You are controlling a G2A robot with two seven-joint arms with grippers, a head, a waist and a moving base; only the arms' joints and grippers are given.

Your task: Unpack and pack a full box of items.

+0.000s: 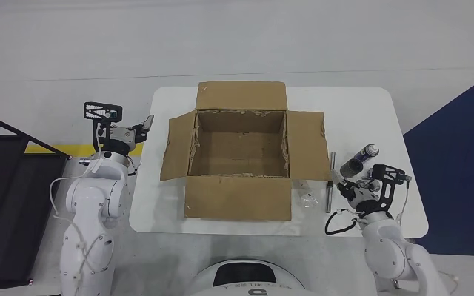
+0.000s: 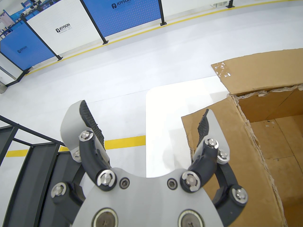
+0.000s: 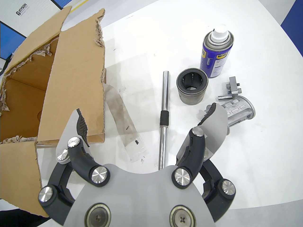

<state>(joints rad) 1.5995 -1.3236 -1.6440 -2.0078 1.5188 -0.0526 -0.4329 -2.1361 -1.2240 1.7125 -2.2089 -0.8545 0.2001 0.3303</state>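
An open brown cardboard box [image 1: 235, 198] is set mid white tabletop [image 1: 355, 103], flaps out, bottom bare. The unpacked items are laid to its right: slim chrome rod [image 3: 165, 90] w/ black band, steel bearing sleeve [image 3: 192, 86], blue spray can [image 3: 216, 55], ribbed grey metal cylinder [image 3: 239, 111]. Over them the right hand [image 3: 145, 114] is held released, nothing gripped. The rod lies just ahead, long axis parallel to the box's right flap. The left hand [image 2: 144, 109] is likewise spread, at the opp. flap, well apart from the items. Repacking is judged best begun by the right arm, i.e. rod pinched across its width.
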